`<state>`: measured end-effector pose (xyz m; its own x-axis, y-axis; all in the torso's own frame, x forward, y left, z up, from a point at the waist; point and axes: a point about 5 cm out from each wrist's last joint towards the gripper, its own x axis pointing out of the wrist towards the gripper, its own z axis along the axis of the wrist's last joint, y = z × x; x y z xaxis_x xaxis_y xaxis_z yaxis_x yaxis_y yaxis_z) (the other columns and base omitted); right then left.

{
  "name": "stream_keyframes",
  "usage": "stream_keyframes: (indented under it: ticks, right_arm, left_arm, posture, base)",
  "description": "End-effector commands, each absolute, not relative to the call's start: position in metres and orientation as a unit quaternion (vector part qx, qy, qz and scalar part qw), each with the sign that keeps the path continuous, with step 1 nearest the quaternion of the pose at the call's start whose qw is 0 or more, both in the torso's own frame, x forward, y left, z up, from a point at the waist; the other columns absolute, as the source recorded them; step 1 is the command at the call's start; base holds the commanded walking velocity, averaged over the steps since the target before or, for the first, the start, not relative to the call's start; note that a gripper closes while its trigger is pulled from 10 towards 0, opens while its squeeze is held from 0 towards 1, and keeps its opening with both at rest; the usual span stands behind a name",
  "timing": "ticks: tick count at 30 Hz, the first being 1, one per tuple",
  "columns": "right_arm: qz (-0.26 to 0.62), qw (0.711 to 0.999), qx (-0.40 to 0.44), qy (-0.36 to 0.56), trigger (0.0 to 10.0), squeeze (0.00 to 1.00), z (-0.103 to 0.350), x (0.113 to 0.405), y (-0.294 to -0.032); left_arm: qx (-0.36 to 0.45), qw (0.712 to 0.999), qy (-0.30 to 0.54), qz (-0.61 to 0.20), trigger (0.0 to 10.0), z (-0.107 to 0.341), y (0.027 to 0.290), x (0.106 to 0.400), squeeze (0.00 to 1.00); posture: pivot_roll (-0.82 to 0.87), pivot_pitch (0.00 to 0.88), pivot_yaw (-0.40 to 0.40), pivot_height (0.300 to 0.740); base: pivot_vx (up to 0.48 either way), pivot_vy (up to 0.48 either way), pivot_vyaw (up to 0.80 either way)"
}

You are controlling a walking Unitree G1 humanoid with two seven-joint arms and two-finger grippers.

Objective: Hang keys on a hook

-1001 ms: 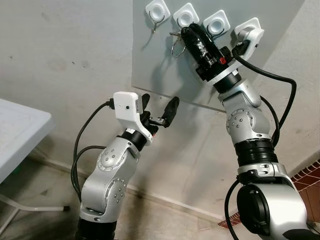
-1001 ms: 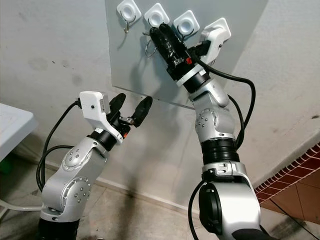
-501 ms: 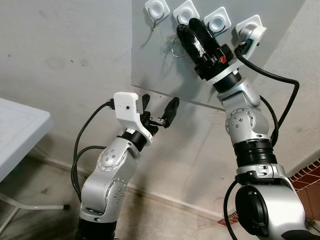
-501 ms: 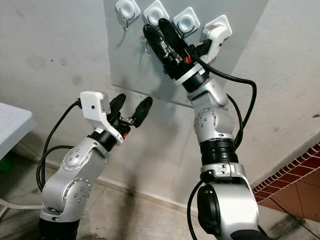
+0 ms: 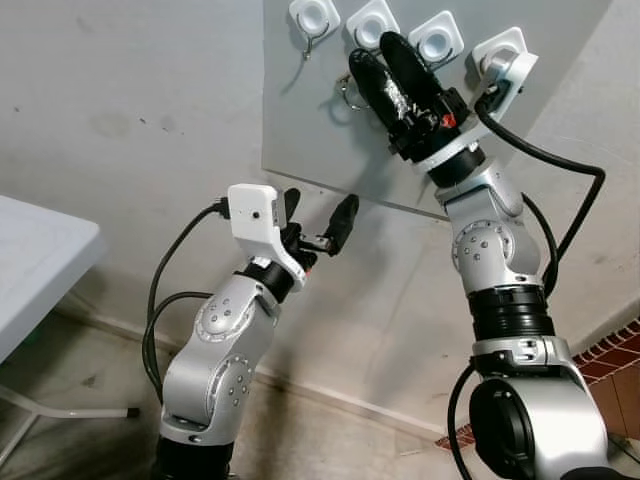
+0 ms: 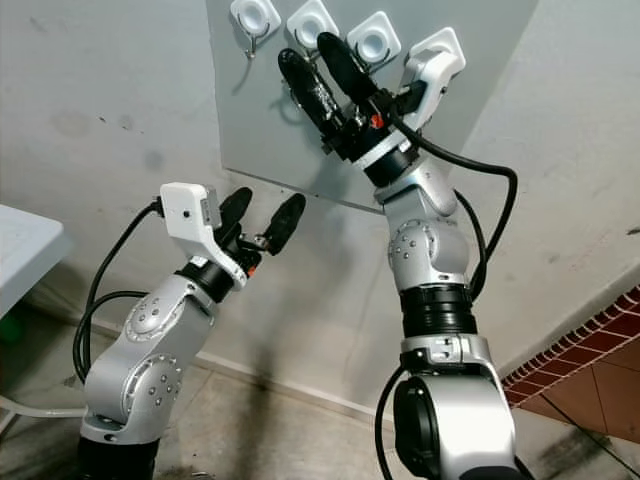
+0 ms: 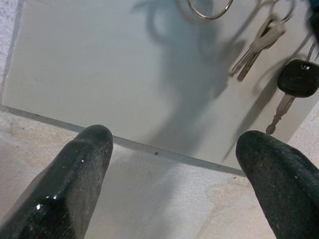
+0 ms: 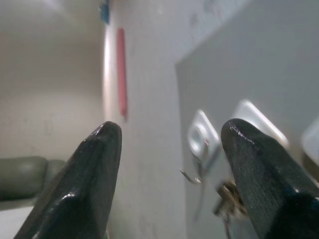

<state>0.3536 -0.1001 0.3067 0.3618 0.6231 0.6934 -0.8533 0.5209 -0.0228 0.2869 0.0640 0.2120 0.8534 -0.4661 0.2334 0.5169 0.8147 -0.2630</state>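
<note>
Grey board (image 5: 300, 120) on the wall: keys (image 5: 347, 90) hang near its top edge under the second hook (image 5: 372, 25), right gripper (image 5: 380, 62) spread open beside them, so back straight off without snagging; left gripper (image 5: 318, 215) open, idle below.

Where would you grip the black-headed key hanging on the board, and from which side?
On the black-headed key, probably its head: the widest part, hanging blade-down, flat against the board. Come from the front, pinching the head's side edges; its back looks unreachable.
</note>
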Motion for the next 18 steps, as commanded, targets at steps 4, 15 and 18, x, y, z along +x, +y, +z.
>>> stream_keyframes:
  ticks: [4, 15, 18]
  right_arm:
    - [0.460, 0.793, 0.170, -0.362, 10.0, 0.00, 0.320, 0.345, -0.105]
    - [0.470, 0.806, 0.143, -0.330, 10.0, 0.00, 0.296, 0.323, -0.104]
    - [0.473, 0.815, 0.136, -0.306, 10.0, 0.00, 0.279, 0.318, -0.105]
  left_arm:
    - [-0.158, 0.946, -0.086, -0.269, 10.0, 0.216, 0.058, 0.285, 0.00]
    - [-0.156, 0.947, -0.083, -0.267, 10.0, 0.213, 0.059, 0.285, 0.00]
    - [-0.153, 0.949, -0.080, -0.265, 10.0, 0.211, 0.059, 0.286, 0.00]
  posture:
    - [0.01, 0.086, -0.097, 0.714]
    - [0.02, 0.071, -0.102, 0.714]
    - [0.02, 0.064, -0.101, 0.714]
  base:
    - [0.000, 0.000, 0.00]
    - [0.000, 0.000, 0.00]
    - [0.000, 0.000, 0.00]
